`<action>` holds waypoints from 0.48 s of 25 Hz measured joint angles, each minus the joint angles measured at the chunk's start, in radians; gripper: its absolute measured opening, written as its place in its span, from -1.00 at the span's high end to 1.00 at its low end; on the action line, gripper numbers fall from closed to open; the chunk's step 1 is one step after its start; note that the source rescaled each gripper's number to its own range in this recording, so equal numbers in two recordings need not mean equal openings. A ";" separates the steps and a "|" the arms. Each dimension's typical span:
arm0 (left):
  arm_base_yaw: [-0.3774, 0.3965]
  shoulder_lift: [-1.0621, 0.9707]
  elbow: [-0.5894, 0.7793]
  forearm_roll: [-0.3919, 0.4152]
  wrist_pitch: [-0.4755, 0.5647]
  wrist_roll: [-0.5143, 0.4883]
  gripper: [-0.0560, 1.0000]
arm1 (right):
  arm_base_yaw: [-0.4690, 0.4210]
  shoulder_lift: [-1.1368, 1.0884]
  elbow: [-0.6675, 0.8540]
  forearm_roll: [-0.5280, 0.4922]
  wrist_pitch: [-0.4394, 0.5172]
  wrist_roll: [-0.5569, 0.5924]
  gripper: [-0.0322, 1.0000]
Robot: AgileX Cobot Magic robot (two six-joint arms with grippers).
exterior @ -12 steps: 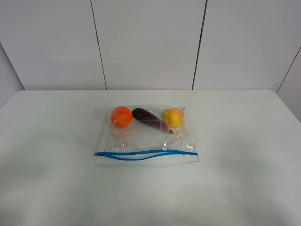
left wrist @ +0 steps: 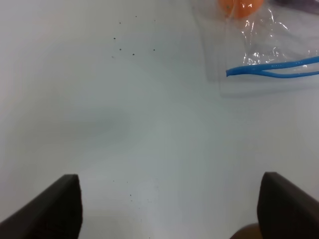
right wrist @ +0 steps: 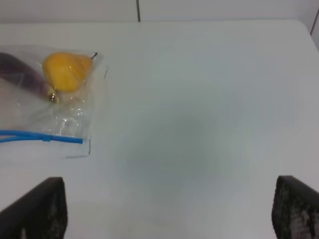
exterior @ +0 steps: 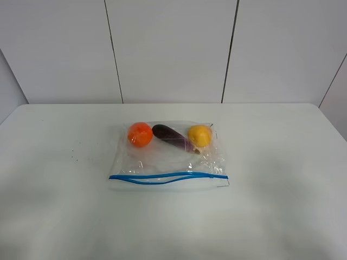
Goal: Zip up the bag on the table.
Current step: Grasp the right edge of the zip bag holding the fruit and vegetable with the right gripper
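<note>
Nothing has visibly moved since the earlier frame: the bag [exterior: 168,154] lies in the same place and neither arm has come into the high view.

The bag rests flat near the middle of the white counter [exterior: 282,162]. It is clear and crinkled. Its blue zipper strip [exterior: 168,177] runs along the edge nearest to the camera. The two blue lines of the strip meet at the left end and at the right end, but between them they stand a little apart, so the mouth is not fully sealed there. Inside the bag, along the far edge, three toy pieces lie in a row: an orange round one [exterior: 140,134] on the left, a dark purple long one [exterior: 172,138] in the middle, lying at an angle, and a yellow one [exterior: 199,135] on the right. The purple piece reaches the yellow one; whether it also touches the orange one I cannot tell.

In the left wrist view the left jaws are spread wide. The dark fingers [left wrist: 50,209] show only at the two lower corners, with bare counter between them and nothing gripped. The orange end of the bag is well apart from them. A few small dark specks [left wrist: 119,50] lie on the counter beside that end.

In the right wrist view the right jaws are likewise wide open and empty. The yellow end of the bag is well apart from them.

Behind the counter stands a white panelled wall [exterior: 168,49] with thin dark seams.
</note>
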 joint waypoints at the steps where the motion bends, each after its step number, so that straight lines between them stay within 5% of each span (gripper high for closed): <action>1: 0.000 0.000 0.000 0.000 0.000 0.000 -1.00 | 0.000 0.040 -0.014 0.000 0.001 0.000 -0.96; 7: 0.000 0.000 0.000 0.000 0.000 0.000 -1.00 | 0.000 0.422 -0.171 0.024 -0.001 0.000 -0.96; 12: 0.000 0.000 0.000 0.000 0.000 0.000 -1.00 | 0.000 0.759 -0.296 0.147 -0.006 0.000 -0.96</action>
